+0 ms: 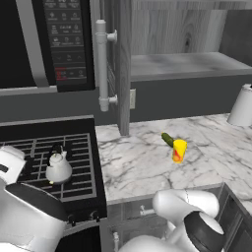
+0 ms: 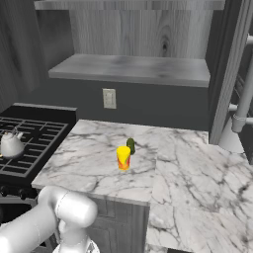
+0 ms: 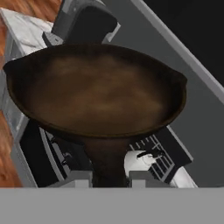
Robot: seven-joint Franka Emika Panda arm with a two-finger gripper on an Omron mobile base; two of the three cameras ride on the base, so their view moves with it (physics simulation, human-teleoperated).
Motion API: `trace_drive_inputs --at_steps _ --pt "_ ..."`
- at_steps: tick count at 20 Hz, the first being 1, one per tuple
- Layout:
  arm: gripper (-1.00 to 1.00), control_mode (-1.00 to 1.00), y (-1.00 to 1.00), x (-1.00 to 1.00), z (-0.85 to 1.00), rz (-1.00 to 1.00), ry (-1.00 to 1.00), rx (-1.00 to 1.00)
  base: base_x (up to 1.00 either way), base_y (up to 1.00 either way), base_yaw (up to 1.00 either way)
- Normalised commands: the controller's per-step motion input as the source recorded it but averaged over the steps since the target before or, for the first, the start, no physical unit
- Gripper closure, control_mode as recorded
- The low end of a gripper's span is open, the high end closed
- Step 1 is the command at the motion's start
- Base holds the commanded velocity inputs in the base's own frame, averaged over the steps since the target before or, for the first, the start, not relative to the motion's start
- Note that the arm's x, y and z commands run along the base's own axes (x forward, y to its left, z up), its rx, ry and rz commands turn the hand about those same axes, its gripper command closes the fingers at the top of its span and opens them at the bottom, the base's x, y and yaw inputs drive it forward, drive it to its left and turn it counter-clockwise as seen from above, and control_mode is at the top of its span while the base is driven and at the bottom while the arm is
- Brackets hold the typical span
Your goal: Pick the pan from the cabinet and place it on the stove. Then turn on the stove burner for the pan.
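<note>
In the hand view the round dark-brown pan (image 3: 96,87) hangs tilted in the air. Its handle runs down between my fingertips, and my gripper (image 3: 109,177) is shut on that handle. Under the pan I see the stove's black grate (image 3: 155,153) and a small white kettle (image 3: 140,164). The stove (image 1: 78,142) (image 2: 34,136) stands left of the marble counter, with the kettle (image 1: 58,167) (image 2: 11,143) on its grate and small knobs (image 1: 93,214) along the front. The grey wood-grain cabinet (image 1: 187,64) (image 2: 133,66) stands open above the counter, its shelf bare, its door's bar handle (image 1: 102,64) pointing forward.
A black microwave (image 1: 44,44) hangs over the stove. On the marble counter (image 1: 138,162) (image 2: 188,168) stand a yellow cup (image 1: 179,150) (image 2: 123,158) and a green vegetable (image 1: 167,139). A white roll (image 1: 242,106) sits at the far right. A wall outlet (image 2: 109,98) is behind.
</note>
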Motion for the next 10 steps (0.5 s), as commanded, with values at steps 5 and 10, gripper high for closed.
trace_drive_inputs --at_steps 5,10 --pt "1.00 -1.00 0.27 0.16 -0.09 0.00 0.07 0.10 0.00 0.00 0.00" --pt "1.00 -1.00 0.29 0.13 -0.17 0.00 0.06 0.06 0.00 0.00 0.00"
